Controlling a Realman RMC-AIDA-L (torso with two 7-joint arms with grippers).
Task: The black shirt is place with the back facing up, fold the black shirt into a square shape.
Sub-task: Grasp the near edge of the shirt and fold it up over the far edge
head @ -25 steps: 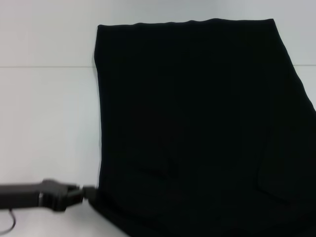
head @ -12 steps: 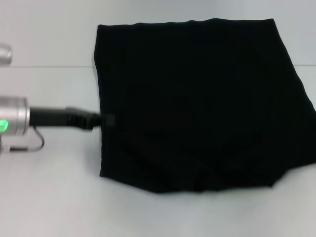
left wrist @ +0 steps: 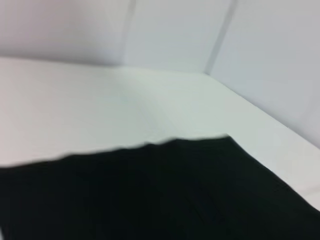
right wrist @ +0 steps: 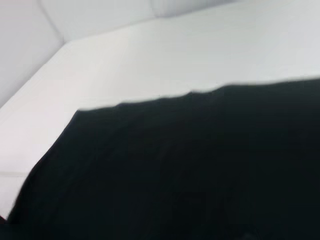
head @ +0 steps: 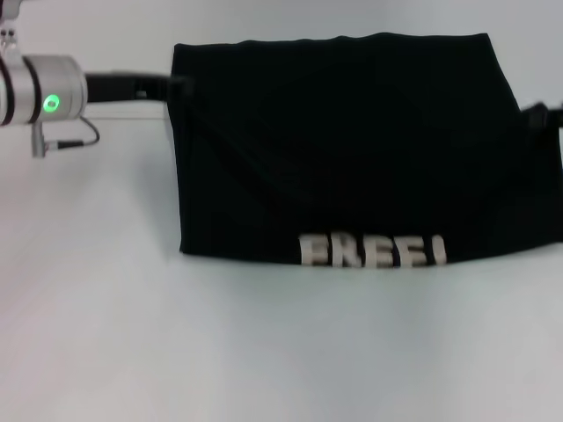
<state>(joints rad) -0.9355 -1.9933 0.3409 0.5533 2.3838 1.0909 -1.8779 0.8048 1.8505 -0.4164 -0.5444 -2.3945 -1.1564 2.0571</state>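
the black shirt [head: 352, 149] lies on the white bench [head: 264, 343]. it is folded over, so its near part is doubled up toward the far side. along its near edge, at about 6 o'clock on the cloth, i see pale block letters [head: 373, 251] on the black. the far edge of the shirt is straight and sits well short of the back of the bench, at 12 o'clock in my head view.

my left fingers [head: 180, 85] are at the far left corner of the shirt, at about 10 o'clock from its middle. they are right at the cloth edge. they are black against black there, so i cannot tell how wide they are or if they have hold of the shirt. the silver part of my left arm [head: 40, 92] has a small green light on it.

my right fingers [head: 538, 115] show only as a small dark bit at the right side of the shirt, at about 2 o'clock from its middle. i cannot tell if they are open or closed, or if they hold the cloth.

my left wrist view shows the shirt [left wrist: 165, 195] spread on the bench with a wavy edge. my right wrist view shows much the same, black cloth [right wrist: 190, 170] on white.
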